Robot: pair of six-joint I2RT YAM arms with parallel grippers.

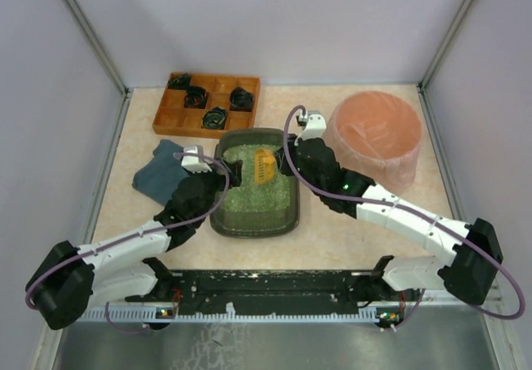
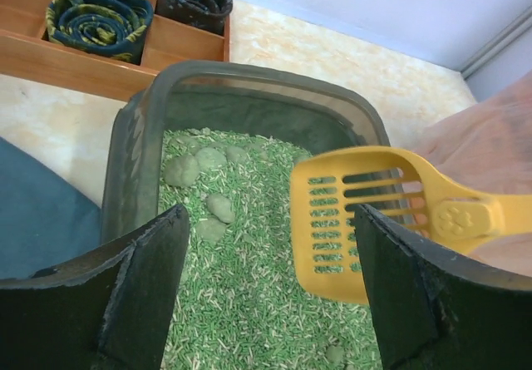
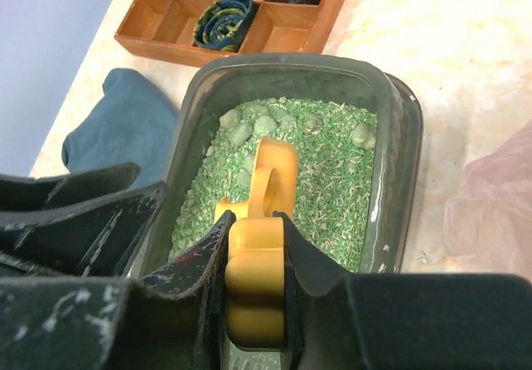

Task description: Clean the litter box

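The litter box [image 1: 253, 232] is a dark grey-green tray of green pellets in the middle of the table. Grey-green clumps [image 2: 181, 170] lie toward its far end, also seen as clumps [image 3: 249, 127] in the right wrist view. A yellow slotted scoop [image 1: 264, 166] hangs over the litter near the middle. My right gripper [image 3: 253, 220] is shut on the scoop's [image 3: 274, 170] handle. Over the box's left side, my left gripper [image 2: 270, 214] is open with only litter below it. The scoop's blade [image 2: 357, 220] lies just ahead of its right finger.
An orange-brown wooden compartment tray [image 1: 206, 104] holding dark rolled items stands at the back left. A tall pink bag-lined bin [image 1: 376, 133] stands right of the box. A blue cloth [image 1: 162, 173] lies left of the box, under my left arm. Walls enclose the table.
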